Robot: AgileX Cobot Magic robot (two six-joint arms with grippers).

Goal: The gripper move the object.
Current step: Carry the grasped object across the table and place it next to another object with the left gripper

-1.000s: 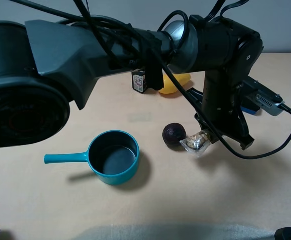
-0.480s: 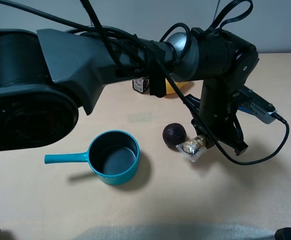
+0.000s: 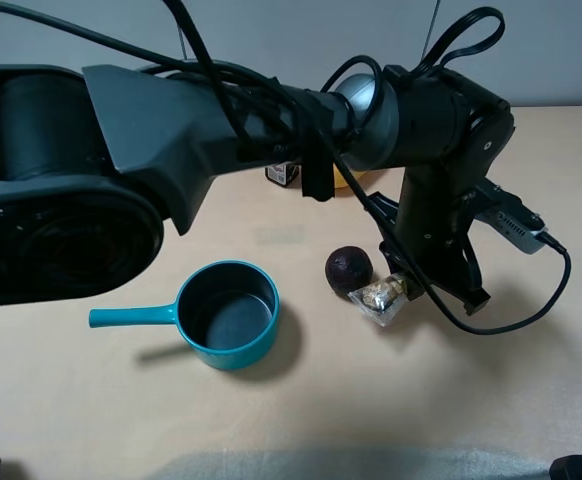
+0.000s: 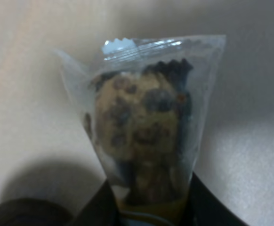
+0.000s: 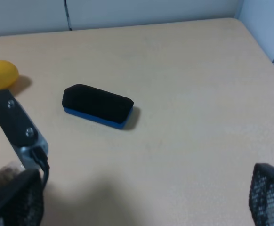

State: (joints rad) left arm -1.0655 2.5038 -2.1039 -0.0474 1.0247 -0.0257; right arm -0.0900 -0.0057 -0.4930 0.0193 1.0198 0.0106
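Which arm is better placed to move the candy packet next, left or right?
Left. Its gripper is at the candy packet beside the dark fruit, and the left wrist view shows it pinched between the fingers. The right gripper is open, facing the blue eraser, holding nothing.

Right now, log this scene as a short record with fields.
left gripper: shut on the candy packet
packet's neighbour: dark round fruit, close beside it; contact unclear
saucepan: teal, upright, empty, apart from the fruit
right gripper: open, holding nothing
eraser: black over blue, lying alone on the tabletop
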